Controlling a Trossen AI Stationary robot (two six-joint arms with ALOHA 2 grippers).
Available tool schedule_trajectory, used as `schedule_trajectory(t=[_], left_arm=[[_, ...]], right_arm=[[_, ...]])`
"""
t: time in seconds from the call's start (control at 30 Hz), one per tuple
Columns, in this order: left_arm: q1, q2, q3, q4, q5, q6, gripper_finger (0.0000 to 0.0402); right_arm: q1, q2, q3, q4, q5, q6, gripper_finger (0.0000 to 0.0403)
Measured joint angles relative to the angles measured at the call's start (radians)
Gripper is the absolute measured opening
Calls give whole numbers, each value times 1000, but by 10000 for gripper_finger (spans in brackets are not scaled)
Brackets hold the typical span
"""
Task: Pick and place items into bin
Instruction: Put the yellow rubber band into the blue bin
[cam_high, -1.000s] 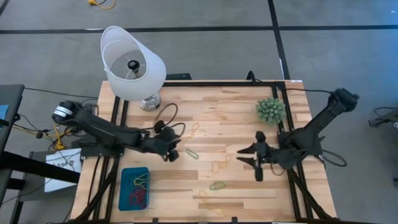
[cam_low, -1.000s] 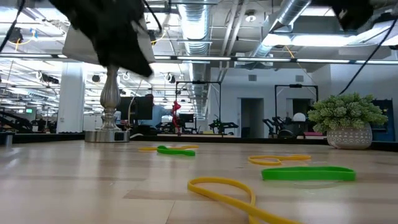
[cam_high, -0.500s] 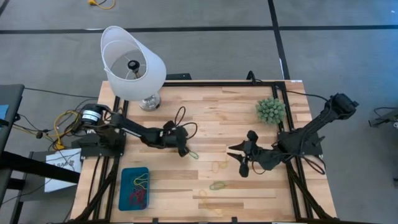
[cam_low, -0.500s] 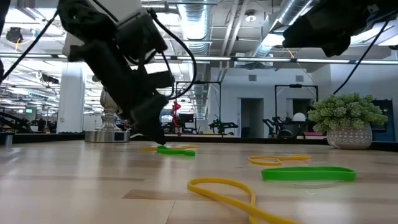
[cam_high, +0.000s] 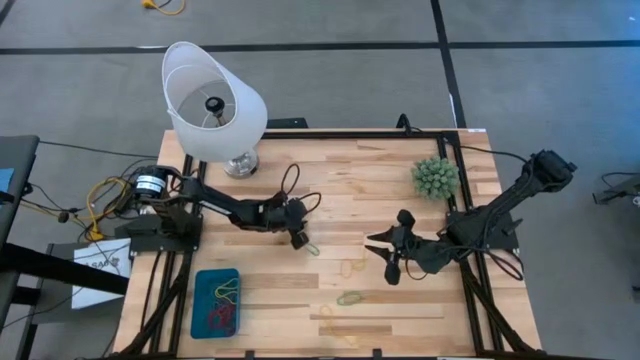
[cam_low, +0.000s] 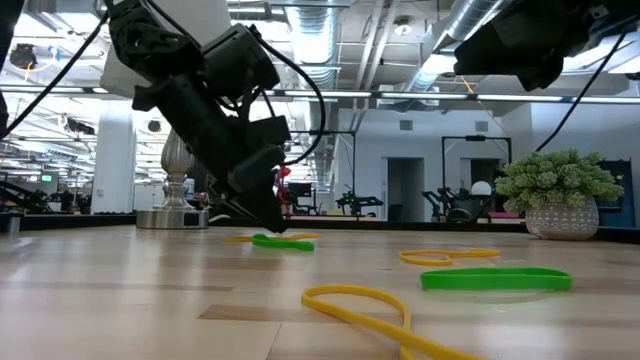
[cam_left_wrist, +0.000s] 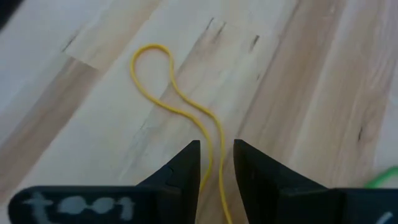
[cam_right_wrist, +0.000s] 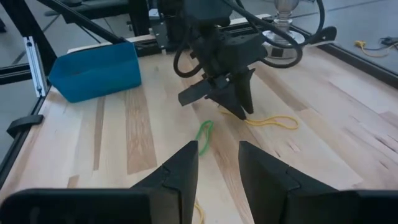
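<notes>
My left gripper (cam_high: 299, 238) is low over the table's middle, open by a narrow gap. Its fingers (cam_left_wrist: 186, 163) stand on either side of one end of a yellow band (cam_left_wrist: 163, 93), which lies flat on the wood. A green band (cam_high: 308, 246) lies just beside it. My right gripper (cam_high: 391, 268) hovers open, right of centre, above the table. Another yellow band (cam_high: 353, 267), a green one (cam_high: 349, 298) and a yellow one (cam_high: 335, 325) lie nearer the front edge. The teal bin (cam_high: 200, 310) sits at the front left with several bands inside.
A lamp with a white shade (cam_high: 213, 100) stands at the far left, its metal base (cam_high: 240, 165) on the table. A spiky green plant (cam_high: 435, 177) stands at the far right. Bare wood lies between the bands and the bin.
My left gripper has moved a little toward the table's right and come down to the yellow band's end, beside the green band. My right gripper has shifted a little toward the table's left. The bands have stayed where they were.
</notes>
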Motion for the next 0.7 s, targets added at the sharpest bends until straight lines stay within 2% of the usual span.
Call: schedule_trajectory(t=[0.1, 0.4, 0.7], left_arm=[[-1, 0, 0, 0, -28, 1, 87], [4, 1, 0, -1, -6, -29, 87], [2, 74, 3, 53, -54, -40, 87]], right_arm=[[0, 0, 0, 2, 0, 0, 109], [0, 0, 0, 2, 0, 0, 109], [0, 0, 2, 12, -2, 1, 109]])
